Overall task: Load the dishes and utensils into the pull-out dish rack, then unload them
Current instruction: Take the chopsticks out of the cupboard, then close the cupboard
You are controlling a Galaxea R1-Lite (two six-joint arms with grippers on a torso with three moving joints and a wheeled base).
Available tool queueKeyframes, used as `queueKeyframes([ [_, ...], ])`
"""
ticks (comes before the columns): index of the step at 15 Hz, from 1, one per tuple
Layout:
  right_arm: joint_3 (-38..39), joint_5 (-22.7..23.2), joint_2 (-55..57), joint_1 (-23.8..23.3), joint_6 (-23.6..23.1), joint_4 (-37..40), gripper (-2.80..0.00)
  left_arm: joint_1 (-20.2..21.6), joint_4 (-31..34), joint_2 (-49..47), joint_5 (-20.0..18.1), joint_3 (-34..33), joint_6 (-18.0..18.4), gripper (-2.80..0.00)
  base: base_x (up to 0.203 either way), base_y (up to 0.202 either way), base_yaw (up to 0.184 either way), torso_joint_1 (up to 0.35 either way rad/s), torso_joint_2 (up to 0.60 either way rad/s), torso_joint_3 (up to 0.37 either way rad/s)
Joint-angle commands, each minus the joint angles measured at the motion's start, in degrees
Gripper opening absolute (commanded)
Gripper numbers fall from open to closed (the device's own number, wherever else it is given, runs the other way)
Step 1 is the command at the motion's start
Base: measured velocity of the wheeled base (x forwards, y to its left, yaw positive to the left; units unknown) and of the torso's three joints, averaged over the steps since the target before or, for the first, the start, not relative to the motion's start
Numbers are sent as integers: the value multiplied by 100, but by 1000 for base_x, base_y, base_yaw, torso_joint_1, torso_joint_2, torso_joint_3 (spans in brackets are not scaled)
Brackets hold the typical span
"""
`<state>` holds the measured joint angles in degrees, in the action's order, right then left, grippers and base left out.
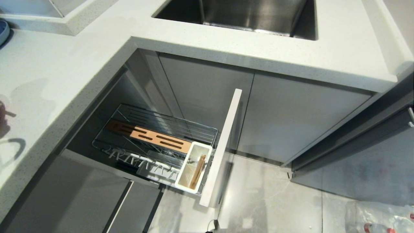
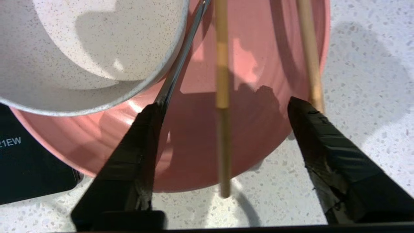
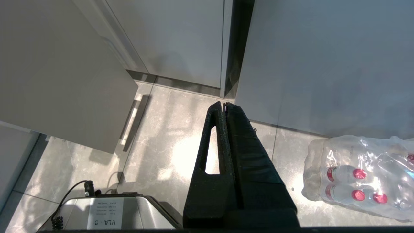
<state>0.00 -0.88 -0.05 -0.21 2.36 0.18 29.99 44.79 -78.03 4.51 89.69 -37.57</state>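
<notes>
Black left gripper (image 2: 223, 106) jaws stood spread over the pink plate (image 2: 252, 123) on the counter (image 2: 365, 81), one chopstick (image 2: 222, 97) loose between them, another at two o'clock. Best centre it before closing. Right gripper (image 3: 224, 105) hung clenched, empty.

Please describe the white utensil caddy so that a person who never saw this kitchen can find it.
Below the countertop, a pull-out dish rack stands open. The caddy sits at its front corner, against the pale front panel. It is the only white plastic box there, with wooden sticks inside.
</notes>
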Motion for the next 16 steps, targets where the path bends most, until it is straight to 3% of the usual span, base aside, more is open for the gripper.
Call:
queueKeyframes([
  [1, 9, 0, 5, 3, 1, -1, -280, -18, 29, 95, 6, -4, -22, 0, 0, 0, 0, 0, 0, 0],
  [10, 9, 0, 5, 12, 1, -1, -280, -167, 30, 661, 32, 5, -9, 0, 0, 0, 0, 0, 0, 0],
  [11, 9, 0, 5, 11, 1, -1, -280, -236, 30, 787, 45, 8, 13, -161, 0, 0, 0, 0, 0, 0],
  [12, 9, 0, 5, 3, 1, -1, -280, -276, 29, 867, 58, 37, 20, -280, 0, 0, 0, 0, 0, 0],
  [16, 9, 0, 5, 3, 1, -1, -280, -793, 9, 1378, 249, 53, 22, -280, 0, 0, 0, 0, 0, 0],
])
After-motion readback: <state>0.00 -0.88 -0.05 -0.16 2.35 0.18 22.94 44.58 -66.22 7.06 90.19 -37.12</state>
